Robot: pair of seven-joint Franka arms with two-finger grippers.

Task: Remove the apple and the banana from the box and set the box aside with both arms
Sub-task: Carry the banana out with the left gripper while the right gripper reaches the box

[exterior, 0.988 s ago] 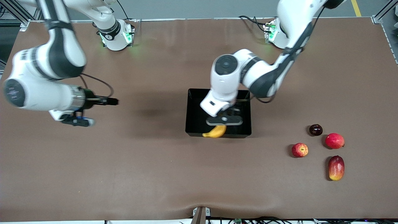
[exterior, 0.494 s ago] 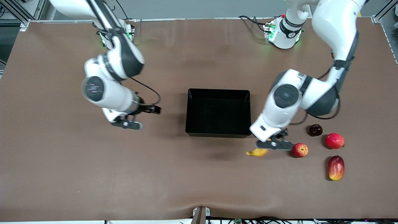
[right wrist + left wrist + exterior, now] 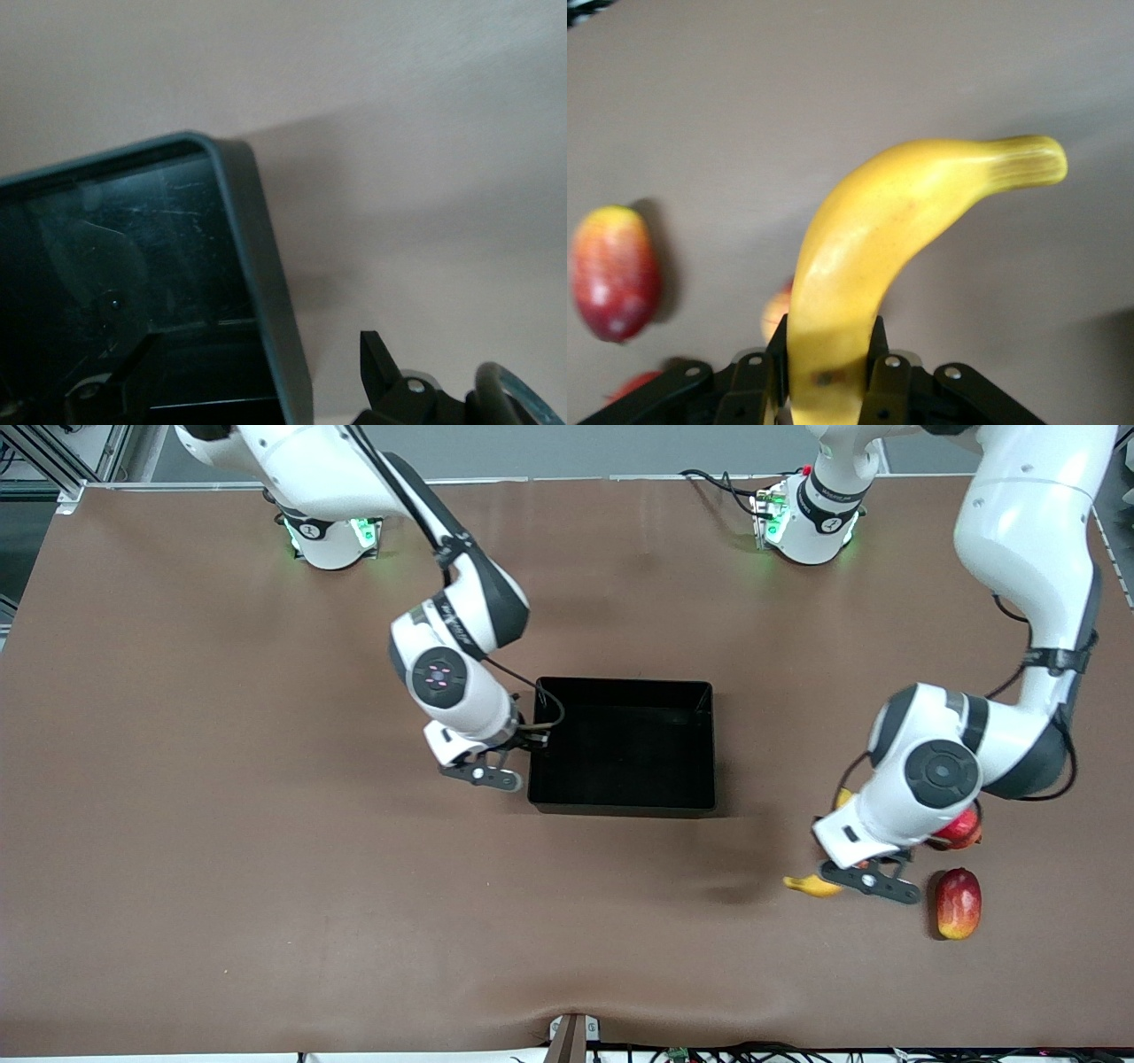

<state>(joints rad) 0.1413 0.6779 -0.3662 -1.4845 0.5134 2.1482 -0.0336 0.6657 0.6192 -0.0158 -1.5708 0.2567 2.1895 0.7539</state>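
Toward the left arm's end of the table from the box (image 3: 622,746), the left gripper (image 3: 864,879) hangs over the cloth with the banana (image 3: 811,884) pinched between its fingers (image 3: 879,354). From the wrist, the banana (image 3: 899,237) is smooth, bright yellow and curved, its ridged stem tip pointing away from the jaws and a small dark speck near the clamped end. In the front view only its yellow tip shows past the gripper, on the side toward the box, with a second sliver of yellow showing by the wrist.

Just beside that gripper, farther from the box, lies the mango (image 3: 958,903), oblong, red fading to yellow at its nearer end; the wrist view shows it (image 3: 613,271) on the cloth too. A plain red fruit (image 3: 961,828) peeks out from under the left arm, farther from the camera than the mango. A small reddish-yellow round bit shows under the banana in the wrist view, too hidden to name.

Glossy, black and shallow with low walls, the box sits mid-table. The right gripper (image 3: 496,772) is at its wall toward the right arm's end, near the nearer corner. Its fingers hang spread above that wall (image 3: 266,292), one (image 3: 120,367) over the box, the other (image 3: 383,359) outside.
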